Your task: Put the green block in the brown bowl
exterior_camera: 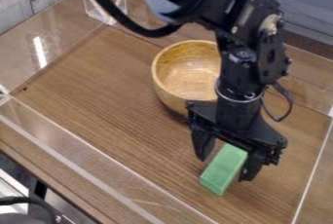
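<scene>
In the camera view, the gripper (235, 154) is held pointing down with its fingers spread, one on each side of the block (225, 168), apparently so that it can be pinched across its width. The block lies flat on the table (104, 101), near and right of the bowl (196, 74), which is seen empty. The block's far end is hidden behind the gripper, so contact cannot be judged.

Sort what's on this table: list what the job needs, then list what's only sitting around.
Needed for the job:
- green block
- brown bowl
- gripper, open, straddling the block

Just sitting around:
- clear plastic stand at the far corner
- clear barrier wall along the table edge
</scene>
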Motion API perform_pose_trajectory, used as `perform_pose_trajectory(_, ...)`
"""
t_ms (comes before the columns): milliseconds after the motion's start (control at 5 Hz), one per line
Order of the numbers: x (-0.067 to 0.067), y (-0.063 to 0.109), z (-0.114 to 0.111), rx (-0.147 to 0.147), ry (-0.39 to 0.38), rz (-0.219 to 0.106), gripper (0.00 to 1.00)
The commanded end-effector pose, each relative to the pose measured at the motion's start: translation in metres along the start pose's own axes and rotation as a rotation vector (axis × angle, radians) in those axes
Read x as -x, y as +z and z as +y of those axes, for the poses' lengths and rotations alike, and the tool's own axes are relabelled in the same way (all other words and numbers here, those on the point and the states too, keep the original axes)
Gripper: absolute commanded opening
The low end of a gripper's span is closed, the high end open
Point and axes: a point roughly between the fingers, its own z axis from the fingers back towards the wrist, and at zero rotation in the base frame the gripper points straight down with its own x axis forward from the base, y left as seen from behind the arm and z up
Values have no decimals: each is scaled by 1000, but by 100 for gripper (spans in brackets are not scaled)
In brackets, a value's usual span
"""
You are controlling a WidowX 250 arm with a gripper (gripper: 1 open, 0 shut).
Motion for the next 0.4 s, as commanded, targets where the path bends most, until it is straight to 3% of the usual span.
perform_pose_trajectory(0, -5, 14, -11, 6, 40, -65, 100)
perform_pose_trajectory(200, -8, 16, -19, 2, 68, -83, 100)
